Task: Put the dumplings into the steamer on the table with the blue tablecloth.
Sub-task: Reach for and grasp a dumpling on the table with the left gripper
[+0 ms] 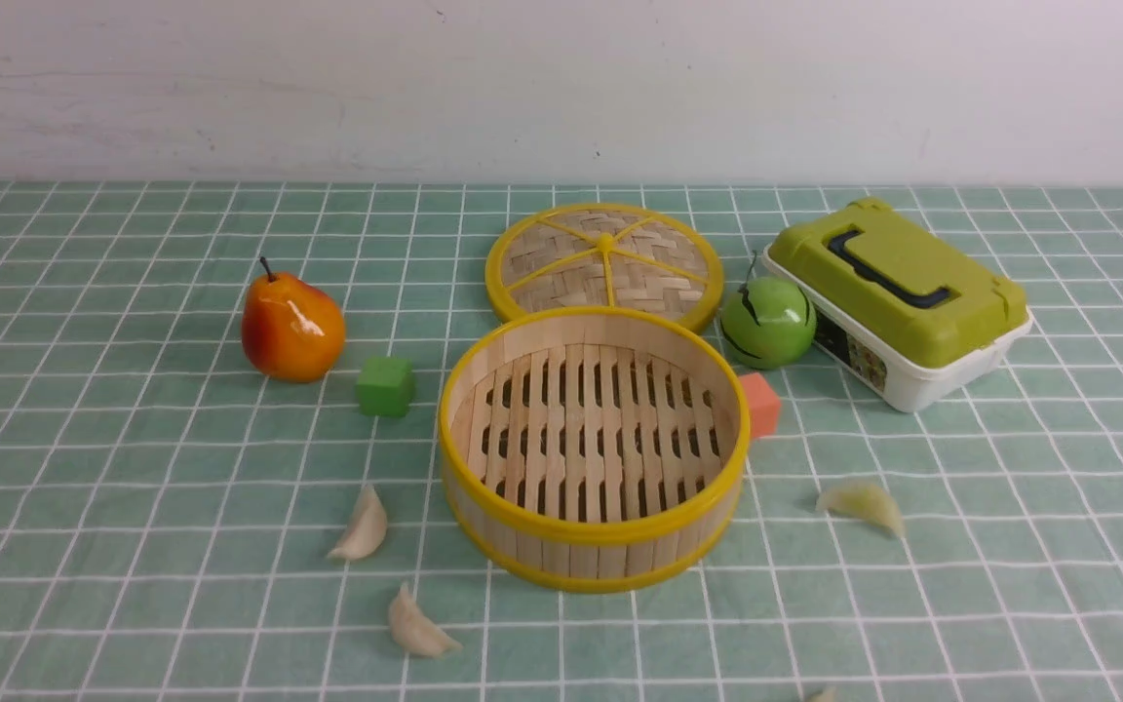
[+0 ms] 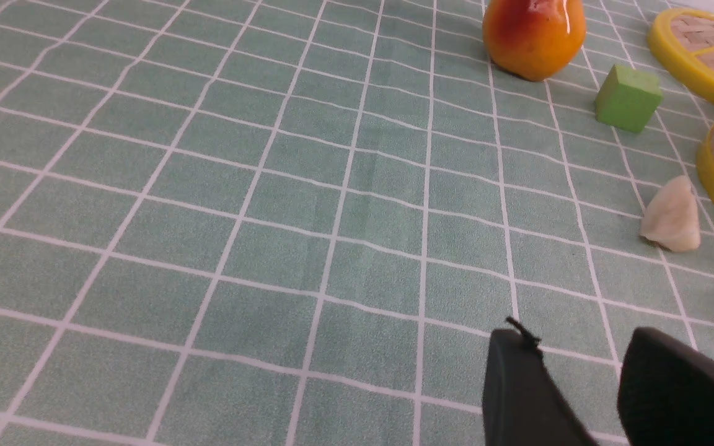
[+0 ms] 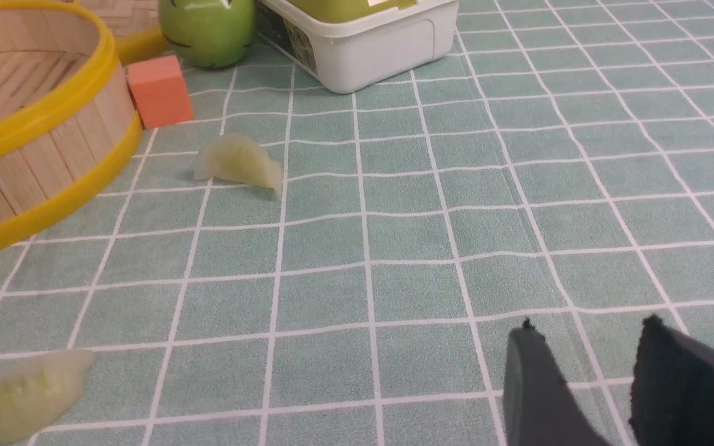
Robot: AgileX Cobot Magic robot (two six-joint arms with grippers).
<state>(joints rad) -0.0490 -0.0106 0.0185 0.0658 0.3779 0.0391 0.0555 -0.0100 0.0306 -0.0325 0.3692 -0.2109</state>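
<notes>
Left gripper [image 2: 571, 371]: parted, empty. Front view: steamer [image 1: 596, 546], bare inside; dumplings [image 1: 364, 526] around it on the cloth [image 1: 181, 585]. Right wrist view: right gripper [image 3: 583, 365], parted, empty. Step, seemingly: first pick; next, reach and straddle one.

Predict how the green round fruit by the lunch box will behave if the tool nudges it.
The green round fruit would probably roll, being nearly spherical. Its glossy highlights suggest a smooth, perhaps slippery skin. It would likely not go far toward the woven lid or the lunch box, as both sit close beside it.
</notes>
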